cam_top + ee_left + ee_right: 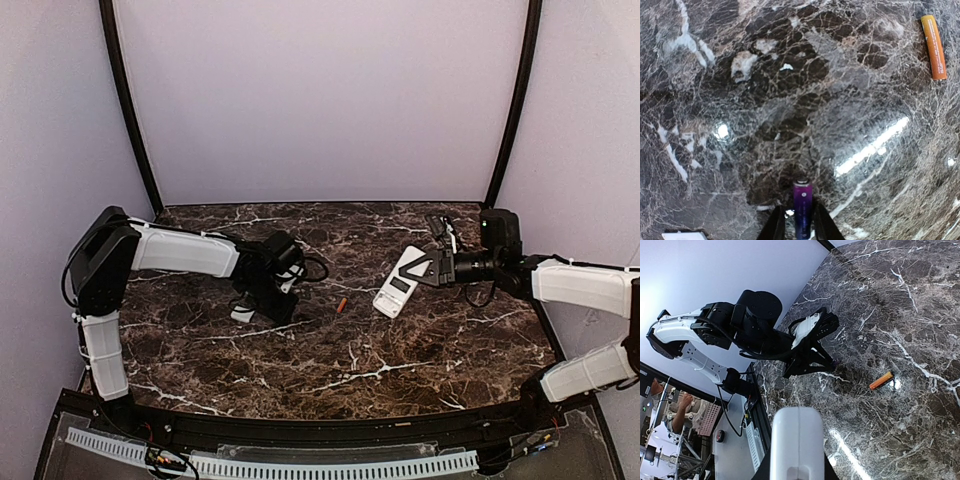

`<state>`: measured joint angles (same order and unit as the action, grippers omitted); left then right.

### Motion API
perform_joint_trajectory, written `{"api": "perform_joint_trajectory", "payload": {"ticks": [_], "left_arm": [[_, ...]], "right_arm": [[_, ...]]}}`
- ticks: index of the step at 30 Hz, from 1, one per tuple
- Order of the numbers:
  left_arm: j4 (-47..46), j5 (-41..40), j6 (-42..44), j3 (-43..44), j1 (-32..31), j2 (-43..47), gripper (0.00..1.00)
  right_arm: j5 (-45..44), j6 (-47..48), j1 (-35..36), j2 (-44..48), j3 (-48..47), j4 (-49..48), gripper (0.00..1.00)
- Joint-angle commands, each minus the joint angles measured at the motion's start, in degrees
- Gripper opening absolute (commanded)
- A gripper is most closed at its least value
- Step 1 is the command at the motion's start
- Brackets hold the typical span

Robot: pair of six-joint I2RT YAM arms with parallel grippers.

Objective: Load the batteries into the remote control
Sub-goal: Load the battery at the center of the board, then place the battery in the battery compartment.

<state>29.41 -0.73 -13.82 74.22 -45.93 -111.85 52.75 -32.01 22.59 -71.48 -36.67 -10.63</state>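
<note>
The remote control (398,284) sits right of centre, white with a dark rectangle on its upward side, gripped at its far-right end by the right claw (432,266). The orange battery (341,304) lies loose on the marbled tabletop (330,380) just to its left. Further left, the left claw (799,222) is pinched narrow on the purple battery (802,202), low over the stone.

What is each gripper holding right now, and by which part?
The left gripper holds the purple battery by its rear part, with its tip sticking out ahead. The right gripper holds the remote control by one short end.
</note>
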Motion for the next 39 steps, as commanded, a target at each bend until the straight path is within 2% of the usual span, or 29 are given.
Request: {"api": "perform_joint_trajectory", "payload": {"ticks": [1, 6, 12, 18, 23, 26, 31, 39], "left_arm": [[2.7, -2.3, 1.8, 0.8, -0.2, -1.1, 0.16], [3.1, -2.1, 4.8, 0.1, -0.2, -0.3, 0.02], [0.1, -0.1, 9.1, -3.5, -0.2, 6.1, 0.0], [-3.1, 6.9, 13.0, -7.2, -1.0, 18.4, 0.0], [-1.5, 8.6, 18.8, -6.9, -3.8, 24.6, 0.0], [1.4, 13.8, 22.0, -5.9, -4.8, 27.5, 0.0], [6.9, 11.6, 27.4, -2.5, -9.6, 29.3, 0.0], [20.9, 2.4, 34.7, 8.5, -19.5, 21.2, 0.0]], "right_arm": [[1.0, 0.5, -0.3, -0.6, -0.2, -1.0, 0.0], [2.0, 0.4, -0.3, -1.4, -0.7, -0.8, 0.0], [3.7, -0.1, -0.3, -2.8, -1.3, -0.8, 0.0], [6.6, -1.1, -0.3, -4.8, -1.7, -0.9, 0.0], [9.9, -3.8, 0.3, -6.6, -1.3, -3.7, 0.0], [9.8, -4.6, 1.4, -7.0, -1.5, -4.0, 0.0], [8.7, -6.5, 5.0, -8.1, -1.9, -4.9, 0.0], [6.0, -10.9, 9.8, -12.7, -1.7, -9.5, 0.0]]}}
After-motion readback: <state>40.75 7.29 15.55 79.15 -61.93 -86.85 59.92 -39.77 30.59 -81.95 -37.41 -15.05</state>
